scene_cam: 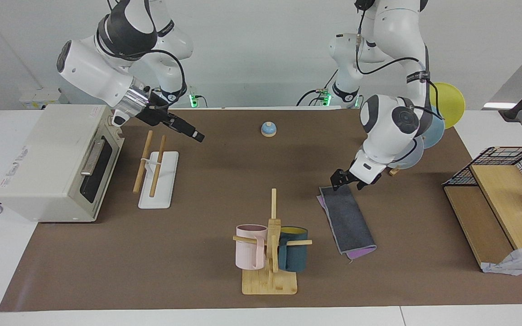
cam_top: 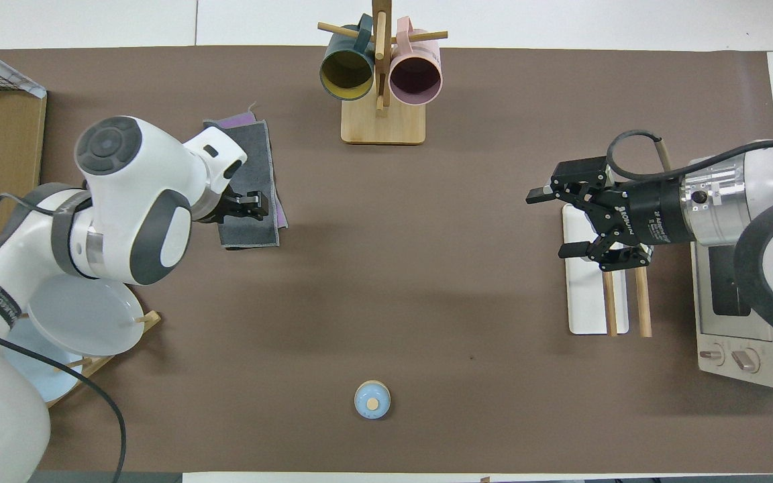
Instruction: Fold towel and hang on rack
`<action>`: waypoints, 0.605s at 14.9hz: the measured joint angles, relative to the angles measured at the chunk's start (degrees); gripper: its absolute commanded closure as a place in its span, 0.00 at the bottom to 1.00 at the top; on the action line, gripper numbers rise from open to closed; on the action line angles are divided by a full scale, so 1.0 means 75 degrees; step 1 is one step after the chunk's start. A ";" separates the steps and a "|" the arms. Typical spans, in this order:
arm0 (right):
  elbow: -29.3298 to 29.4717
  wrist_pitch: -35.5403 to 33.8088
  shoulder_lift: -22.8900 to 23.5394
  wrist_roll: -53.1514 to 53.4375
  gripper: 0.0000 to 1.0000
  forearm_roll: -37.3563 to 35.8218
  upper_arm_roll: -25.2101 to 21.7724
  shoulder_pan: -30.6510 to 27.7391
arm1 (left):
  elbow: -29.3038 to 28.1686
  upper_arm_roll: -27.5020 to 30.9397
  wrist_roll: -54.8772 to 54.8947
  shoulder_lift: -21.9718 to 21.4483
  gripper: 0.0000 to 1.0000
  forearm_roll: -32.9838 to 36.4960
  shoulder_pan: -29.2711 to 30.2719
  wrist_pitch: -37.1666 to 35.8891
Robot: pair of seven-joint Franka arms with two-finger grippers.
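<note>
The towel (scene_cam: 349, 222) lies folded into a long strip on the brown mat, dark grey face up, with purple showing at its edges; it also shows in the overhead view (cam_top: 255, 168). My left gripper (scene_cam: 337, 182) is low at the towel's end nearest the robots, and it shows in the overhead view (cam_top: 259, 205). The rack (scene_cam: 161, 181), a white base with two wooden rods, lies beside the oven, and it shows in the overhead view (cam_top: 588, 302). My right gripper (scene_cam: 197, 136) hangs open and empty in the air over the rack (cam_top: 555, 223).
A white toaster oven (scene_cam: 52, 158) stands at the right arm's end. A wooden mug stand (scene_cam: 270, 253) with a pink and a dark teal mug stands mid-table. There is a small blue bell (scene_cam: 268, 129), a plate stand with plates (scene_cam: 428, 131) and a wooden shelf with a wire basket (scene_cam: 492, 199).
</note>
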 measured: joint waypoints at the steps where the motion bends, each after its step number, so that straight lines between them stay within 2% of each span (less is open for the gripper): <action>1: 0.0000 0.0000 0.0000 0.0000 0.00 0.0000 0.0003 0.0011 | -0.0167 0.0003 0.0295 0.0011 0.03 -0.0329 0.0119 0.0258; 4: -0.0001 0.0000 0.0000 0.0000 0.00 0.0000 0.0009 0.0103 | -0.0691 0.0007 0.1172 0.0079 0.09 -0.1157 0.0303 0.0817; 8: -0.0001 0.0000 -0.0001 0.0000 0.00 0.0000 0.0012 0.0109 | -0.0927 -0.0027 0.1345 0.0319 0.17 -0.1356 0.0294 0.1155; 9: -0.0001 0.0000 -0.0001 0.0000 0.00 0.0000 0.0012 0.0109 | -0.0928 -0.0047 0.1345 0.0388 0.22 -0.1371 0.0285 0.1253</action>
